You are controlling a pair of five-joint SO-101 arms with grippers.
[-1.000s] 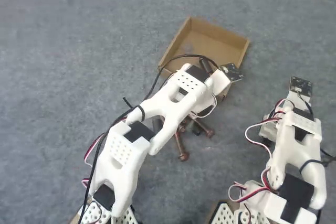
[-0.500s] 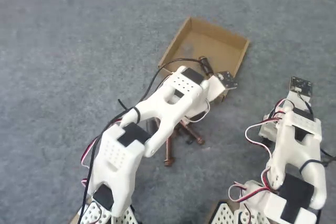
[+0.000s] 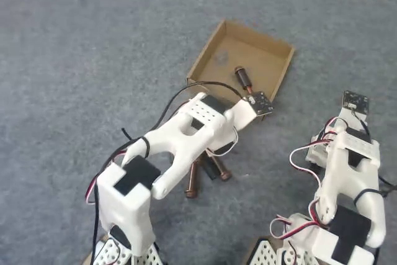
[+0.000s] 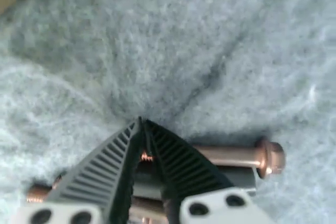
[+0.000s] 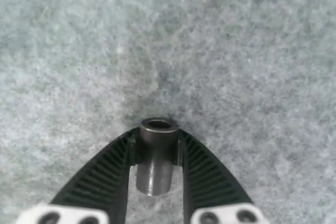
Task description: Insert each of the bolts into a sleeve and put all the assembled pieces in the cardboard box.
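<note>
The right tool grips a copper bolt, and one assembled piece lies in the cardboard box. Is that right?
Not quite. The right tool grips a dark sleeve, not a copper bolt; the right wrist view shows its hollow end. One assembled piece does lie in the cardboard box.

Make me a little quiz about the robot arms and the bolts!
1. True or false: the right gripper holds a dark sleeve.
2. What lies in the cardboard box? A) one assembled piece B) two empty sleeves C) nothing
3. Which arm is above the loose bolts on the carpet?
Key: 1 true; 2 A; 3 the left arm.
</note>
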